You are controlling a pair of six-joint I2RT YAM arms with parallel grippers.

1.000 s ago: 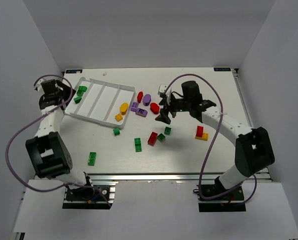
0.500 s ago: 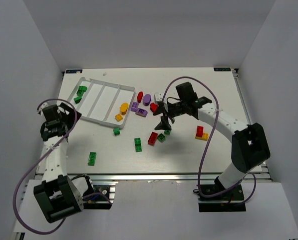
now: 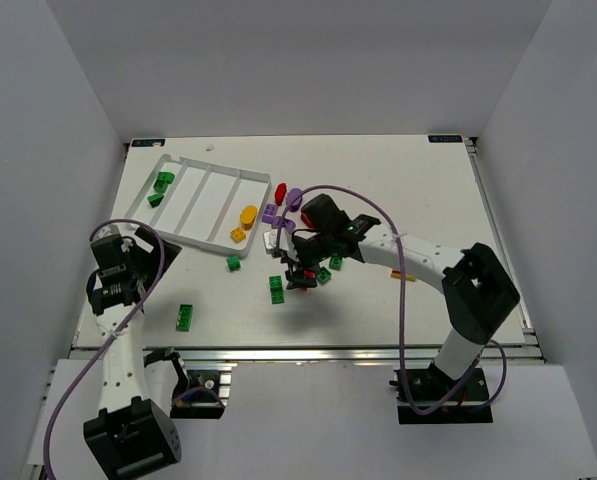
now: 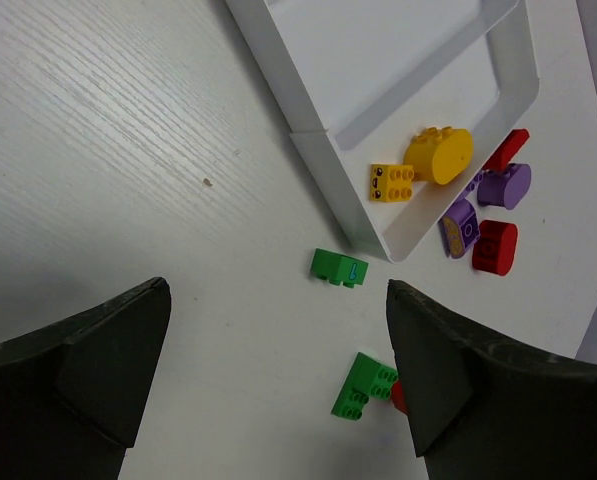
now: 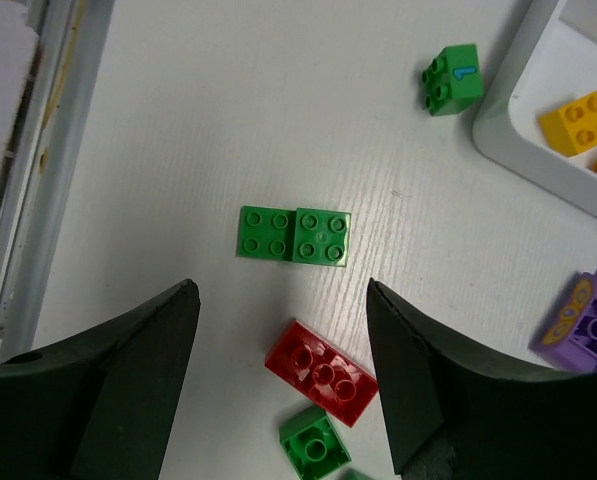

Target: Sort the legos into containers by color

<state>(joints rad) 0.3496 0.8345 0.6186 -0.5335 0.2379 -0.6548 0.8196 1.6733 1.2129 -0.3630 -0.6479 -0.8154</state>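
Note:
My right gripper (image 3: 298, 272) (image 5: 280, 300) is open and hangs low over a red lego brick (image 5: 323, 372), which lies on the table between the two fingers. A green double brick (image 5: 294, 235) lies just beyond it. Close by are two small green bricks (image 3: 335, 262). The white tray (image 3: 203, 195) holds green bricks (image 3: 162, 184) in its left compartment. Its right compartment holds a yellow oval (image 4: 438, 155) and a yellow square (image 4: 391, 182). My left gripper (image 3: 138, 262) (image 4: 278, 300) is open and empty over bare table, near a small green brick (image 4: 338, 268).
Purple pieces (image 3: 270, 212) and a red oval (image 3: 281, 192) lie just right of the tray. One green brick (image 3: 185, 317) sits near the front left edge. A yellow brick (image 3: 408, 274) peeks from under the right arm. White walls enclose the table.
The left arm has pulled back from the tray toward the near side and slightly right, with its jaws opened wide. The right gripper has moved left and down over the red brick, and its jaws have narrowed a little.

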